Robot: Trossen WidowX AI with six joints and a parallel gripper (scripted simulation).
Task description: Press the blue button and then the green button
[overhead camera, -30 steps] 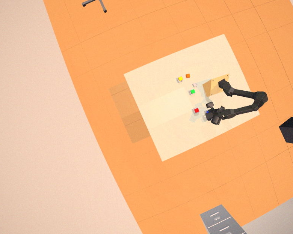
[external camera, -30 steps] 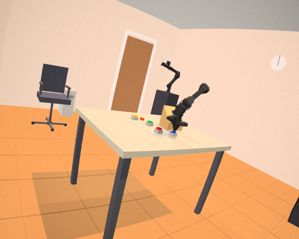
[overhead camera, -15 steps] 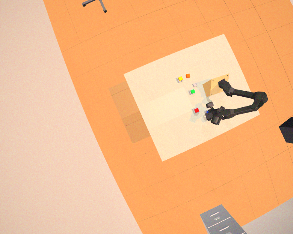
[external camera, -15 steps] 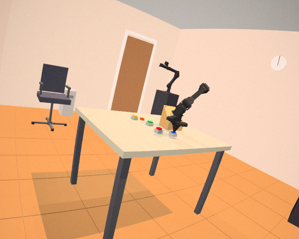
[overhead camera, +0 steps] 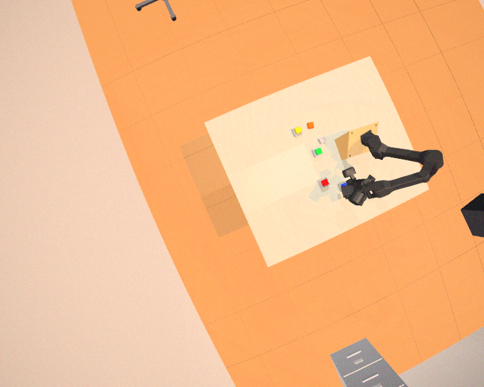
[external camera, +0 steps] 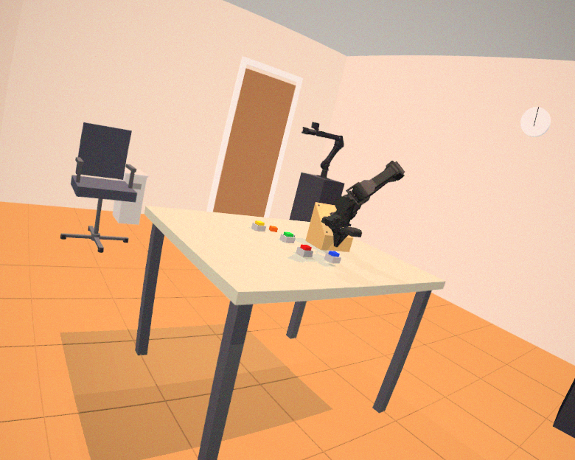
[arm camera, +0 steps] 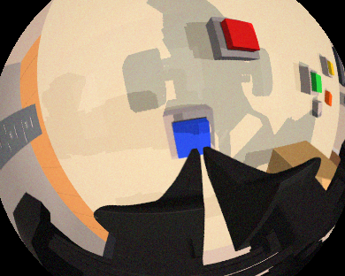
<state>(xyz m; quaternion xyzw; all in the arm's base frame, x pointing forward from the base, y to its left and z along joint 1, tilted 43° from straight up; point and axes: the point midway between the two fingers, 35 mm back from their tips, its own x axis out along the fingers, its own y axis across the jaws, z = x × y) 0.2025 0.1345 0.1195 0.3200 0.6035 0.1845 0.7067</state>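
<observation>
Black parallel-jaw gripper [arm camera: 200,151] above square blue push-button [arm camera: 190,136].
Fingers nearly together, holding nothing; tips at the button's near edge, contact apparently absent. Square green push-button [overhead camera: 318,151] well apart.

The worktop [overhead camera: 275,216] is pale cream. Buttons: blue [arm camera: 192,136], red [overhead camera: 324,182], green [overhead camera: 318,151], yellow [overhead camera: 298,130], all on grey bases. The end effector [arm camera: 199,151] is black.

On the pale rectangular table top [external camera: 258,267]: square blue push-button [arm camera: 190,134] just ahead of the dark closed gripper [arm camera: 200,154]; square red push-button [arm camera: 240,35] beyond; square green push-button [arm camera: 316,80] farther right, near small orange cube [arm camera: 328,97].
</observation>
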